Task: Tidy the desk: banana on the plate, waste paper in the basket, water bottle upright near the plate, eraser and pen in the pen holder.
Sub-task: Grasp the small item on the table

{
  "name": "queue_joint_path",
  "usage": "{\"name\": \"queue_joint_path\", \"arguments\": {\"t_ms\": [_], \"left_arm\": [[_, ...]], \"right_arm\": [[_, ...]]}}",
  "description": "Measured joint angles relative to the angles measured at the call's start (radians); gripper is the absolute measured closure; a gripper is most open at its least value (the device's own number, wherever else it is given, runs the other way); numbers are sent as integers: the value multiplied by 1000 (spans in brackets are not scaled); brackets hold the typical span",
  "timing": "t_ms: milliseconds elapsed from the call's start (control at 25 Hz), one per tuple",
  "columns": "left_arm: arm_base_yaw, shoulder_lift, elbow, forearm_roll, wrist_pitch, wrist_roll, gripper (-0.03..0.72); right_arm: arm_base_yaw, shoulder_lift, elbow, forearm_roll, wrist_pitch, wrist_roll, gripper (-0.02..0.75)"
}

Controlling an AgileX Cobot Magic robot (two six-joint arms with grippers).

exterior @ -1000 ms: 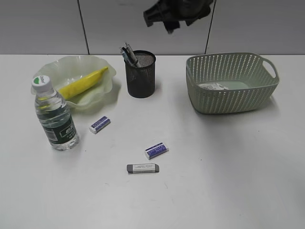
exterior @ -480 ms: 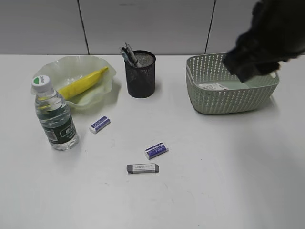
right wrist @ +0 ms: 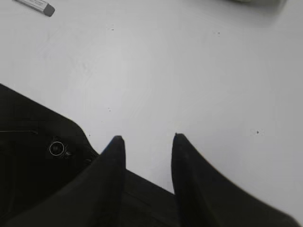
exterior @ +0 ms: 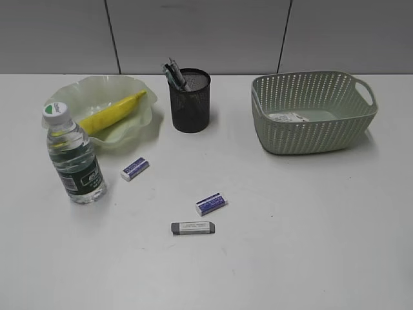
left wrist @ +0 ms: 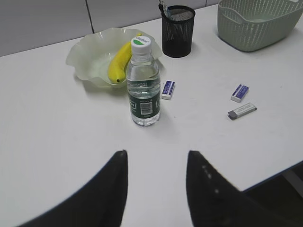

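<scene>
Three erasers [exterior: 211,204] loose mid-bench: small, light, stiff, probably grippy; best pinched across short sides. Left fingers [left wrist: 156,189] and right fingers [right wrist: 144,163] parted, empty.

Water bottle [left wrist: 144,85] upright nr plate [left wrist: 85,56], w/ banana [left wrist: 121,60] inside.

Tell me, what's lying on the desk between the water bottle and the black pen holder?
One small blue-and-white eraser lies between the water bottle and the pen holder; the exterior view shows it, apart from both.
</scene>
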State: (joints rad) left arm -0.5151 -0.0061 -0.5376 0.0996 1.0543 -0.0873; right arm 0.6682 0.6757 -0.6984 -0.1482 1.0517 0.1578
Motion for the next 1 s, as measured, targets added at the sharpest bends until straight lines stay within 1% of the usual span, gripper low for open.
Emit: {"name": "queue_joint_path", "arguments": {"t_ms": [240,440,600,720,800,880,1000], "left_arm": [[0,0,0,0,0,0,380],[0,0,0,0,0,0,380],[1,36,0,-17,-1,0,380],[2,142,-11,-69,-13,0,380],[3,244,-27,-100,-60,5,380],[5,376,-55,-154,-129,43,380],[5,588,-127,-231,-235,155,380]], "right_arm": [[0,-370,155,8,0,-10,461],[0,-636,183,8,-5,-33,461],[0,-682,186,12,-7,-55,461],[0,-682,187,24,-7,-72,461],[0,-682,187,25,-7,-75,461],[0,-682,187,28,-7,-75,461],[0,-682,187,28,-7,-77,461]]}}
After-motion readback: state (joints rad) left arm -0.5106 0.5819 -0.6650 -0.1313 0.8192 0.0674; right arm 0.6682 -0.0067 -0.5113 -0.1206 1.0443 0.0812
